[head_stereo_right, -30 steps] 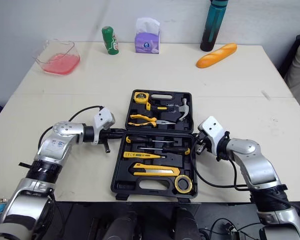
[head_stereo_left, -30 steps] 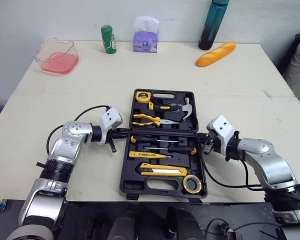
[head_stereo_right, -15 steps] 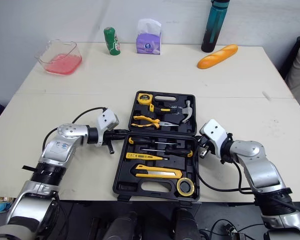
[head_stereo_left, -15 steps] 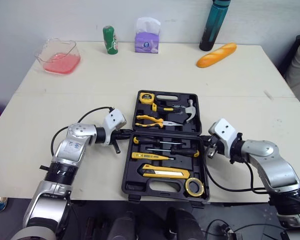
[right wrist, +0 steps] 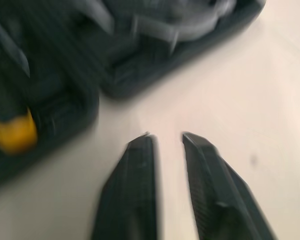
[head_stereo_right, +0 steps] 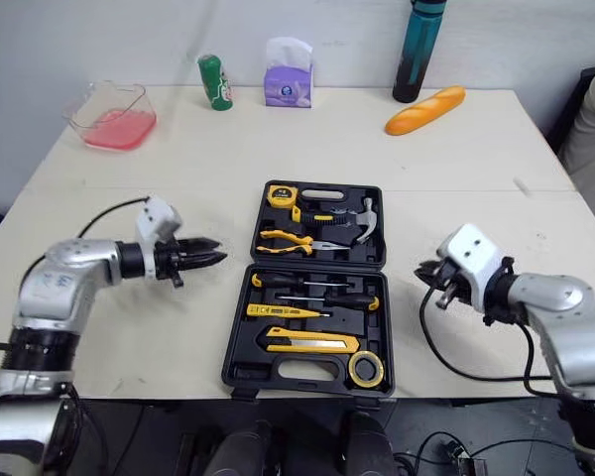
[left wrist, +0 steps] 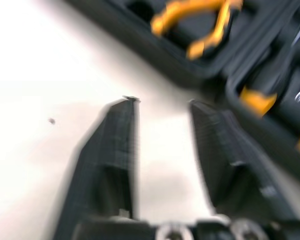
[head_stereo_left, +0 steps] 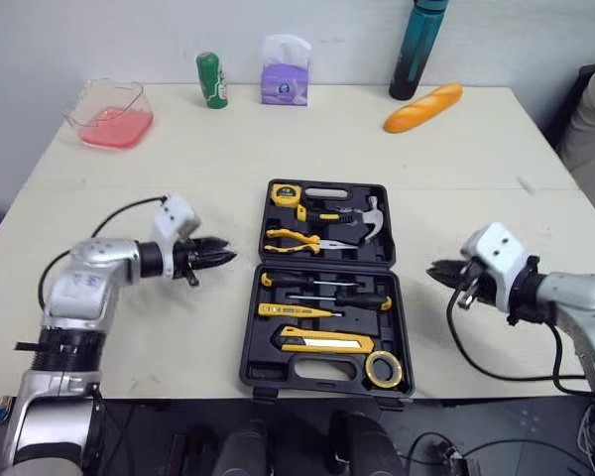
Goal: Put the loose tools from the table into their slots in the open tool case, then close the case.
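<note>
Pale table [head_stereo_left: 278, 149] runs across our head view below a white wall. At the upper left we see a clear pink tub [head_stereo_left: 109, 111], then a green can [head_stereo_left: 211, 79], a tissue box [head_stereo_left: 285, 74], a teal bottle [head_stereo_left: 415, 50] and a bread loaf [head_stereo_left: 422, 107]. At middle left our left gripper [head_stereo_left: 221, 257] hangs over bare table, fingers moderately apart and empty, pointing at the tool case [head_stereo_left: 268, 372] but clear of it. That case lies open at lower centre, holding a tape measure [head_stereo_left: 285, 194], pliers [head_stereo_left: 296, 238], hammer [head_stereo_left: 367, 216], screwdrivers [head_stereo_left: 317, 283], knife [head_stereo_left: 322, 343] and tape roll [head_stereo_left: 381, 369]. At middle right our right gripper [head_stereo_left: 436, 271] sits near the case's side, narrowly parted, holding nothing.
</note>
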You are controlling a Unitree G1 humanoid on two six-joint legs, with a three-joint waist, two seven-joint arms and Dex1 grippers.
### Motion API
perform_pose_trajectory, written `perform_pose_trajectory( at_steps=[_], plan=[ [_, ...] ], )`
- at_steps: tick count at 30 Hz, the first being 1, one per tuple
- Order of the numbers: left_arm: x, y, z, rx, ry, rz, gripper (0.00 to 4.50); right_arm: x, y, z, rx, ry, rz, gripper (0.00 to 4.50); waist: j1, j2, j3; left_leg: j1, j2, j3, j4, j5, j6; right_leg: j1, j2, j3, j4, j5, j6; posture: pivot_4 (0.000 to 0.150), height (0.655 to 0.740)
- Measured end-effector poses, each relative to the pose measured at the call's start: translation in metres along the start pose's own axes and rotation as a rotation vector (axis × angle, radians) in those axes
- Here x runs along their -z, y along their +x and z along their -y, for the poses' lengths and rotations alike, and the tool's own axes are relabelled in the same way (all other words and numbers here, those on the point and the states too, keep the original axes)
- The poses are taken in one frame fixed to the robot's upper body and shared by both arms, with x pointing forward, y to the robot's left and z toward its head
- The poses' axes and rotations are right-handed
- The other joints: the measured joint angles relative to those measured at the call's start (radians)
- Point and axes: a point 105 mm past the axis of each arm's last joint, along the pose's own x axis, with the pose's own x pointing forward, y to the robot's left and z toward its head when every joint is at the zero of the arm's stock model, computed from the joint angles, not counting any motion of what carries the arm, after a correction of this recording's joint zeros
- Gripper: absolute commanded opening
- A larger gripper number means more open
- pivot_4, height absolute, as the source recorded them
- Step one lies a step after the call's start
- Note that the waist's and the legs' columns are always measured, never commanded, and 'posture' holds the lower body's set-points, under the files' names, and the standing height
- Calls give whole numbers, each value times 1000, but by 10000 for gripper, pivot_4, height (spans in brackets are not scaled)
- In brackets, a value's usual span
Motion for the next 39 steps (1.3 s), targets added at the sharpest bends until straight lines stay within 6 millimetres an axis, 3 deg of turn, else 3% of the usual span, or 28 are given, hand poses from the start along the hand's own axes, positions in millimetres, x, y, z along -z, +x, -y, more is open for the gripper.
perform_pose_trajectory(
  at_steps=[2, 4, 10, 25, 27, 30, 35, 36, 39],
  plan=[
    [-16, 6, -1, -27, -64, -12, 43759, -17, 5, 0, -4, 84, 31, 35635, 3, 0, 0, -1, -1, -1, 0, 0, 0, 0, 0, 0, 0, 0, 0, 1500, 7400],
    [-20, 14, -4, -64, -143, -43, 45000, -27, 11, -2, -11, 160, 27, 44626, 1, 0, 0, -1, -1, -1, -1, 0, 0, 0, 0, -1, -1, 0, 0, 1500, 7400],
    [-5, 48, 2, -78, -358, -169, 45000, -28, 35, 10, 71, 301, -67, 44626, -3, 0, 0, -2, -1, 1, -2, 1, 0, -3, 2, 1, 0, 0, 0, 1500, 7400],
    [4, 62, -4, -133, -382, -221, 45000, 4, 62, 14, 148, 471, -238, 44626, -14, 0, 0, -2, -1, 3, -3, 2, -2, -5, 2, 4, 1, 0, 0, 1500, 7400],
    [5, 63, -4, -141, -337, -227, 39661, 6, 64, 12, 141, 473, -248, 39550, -17, 0, 0, -2, -1, 4, -4, 2, -3, -5, 2, 4, 2, 0, 0, 1500, 7400],
    [7, 64, -2, -132, -242, -230, 28823, 4, 69, 5, 105, 466, -238, 27979, -23, 0, 0, -1, -1, 4, -4, 2, -3, -6, 2, 4, 2, 0, 0, 1500, 7400],
    [8, 65, 3, -114, -200, -236, 7734, -1, 74, -4, 80, 438, -221, 2775, -22, 0, -3, 0, -1, 4, -4, 2, -3, -5, 2, 5, 3, 0, 0, 1500, 7400],
    [8, 65, 3, -117, -195, -233, 6293, -1, 74, -4, 81, 440, -219, 97, -22, 0, -4, 0, -1, 4, -4, 2, -3, -5, 2, 6, 3, 0, 0, 1500, 7400],
    [9, 66, 4, -128, -188, -229, 4491, 0, 74, -4, 91, 440, -217, 0, -22, 0, -8, 2, -1, 4, -4, 2, -3, -4, 2, 6, 3, 0, 0, 1500, 7400]
  ],
)
